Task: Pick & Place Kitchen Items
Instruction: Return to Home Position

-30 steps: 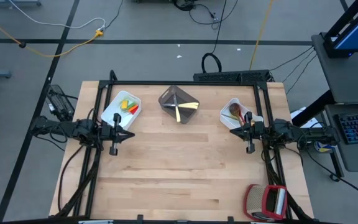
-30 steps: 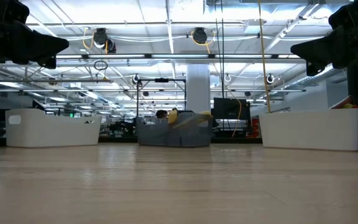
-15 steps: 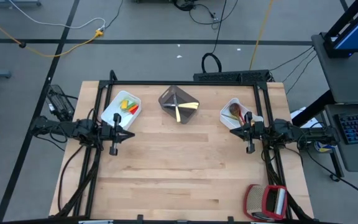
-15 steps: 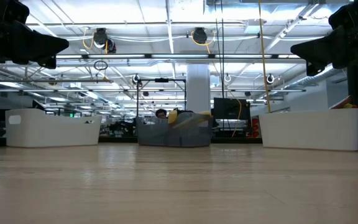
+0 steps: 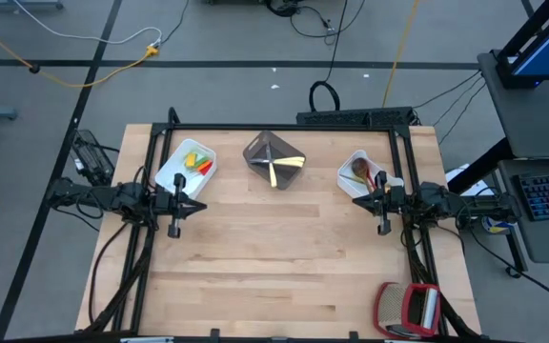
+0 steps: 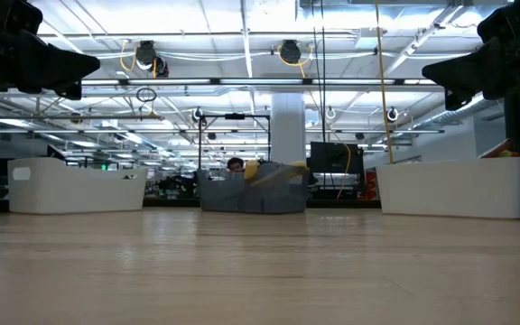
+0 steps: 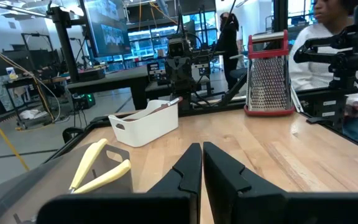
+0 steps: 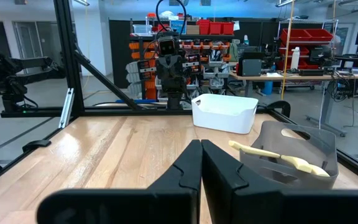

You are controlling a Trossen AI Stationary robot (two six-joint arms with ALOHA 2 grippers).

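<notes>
While both of my arms sit folded at the sides of the tabletop (image 5: pixel 274 257), my left end effector (image 7: pixel 201 149) points straight across the wood at my right end effector (image 8: pixel 201 144), and both are raised off the surface. On each one the two dark fingers are drawn together to a thin slit, so both are narrow and carry no load.

Just beside my left end effector, on the side toward the tabletop's far edge, stands the left white bin (image 8: pixel 224 115). A yellow piece (image 5: pixel 195 159) lies inside it with green and red utensils (image 5: pixel 202 170) next to it. Just beside my right end effector, again on the far-edge side, stands the right white bin (image 7: pixel 145 127). It holds a brown wooden spoon (image 5: pixel 358 171) among other utensils that I cannot tell apart.

Between my two end effectors, and set back toward the far edge, is the grey bin (image 5: pixel 255 151). Two pale-handled knives (image 8: pixel 278 155) lie across it, one handle resting over the other.

Well apart from my right end effector, at the near corner of the tabletop on its side, lies the red-and-silver grater (image 5: pixel 408 308). From my left wrist it shows standing upright. Beyond that corner a person (image 7: pixel 328 43) in a white top sits beside the frame.
</notes>
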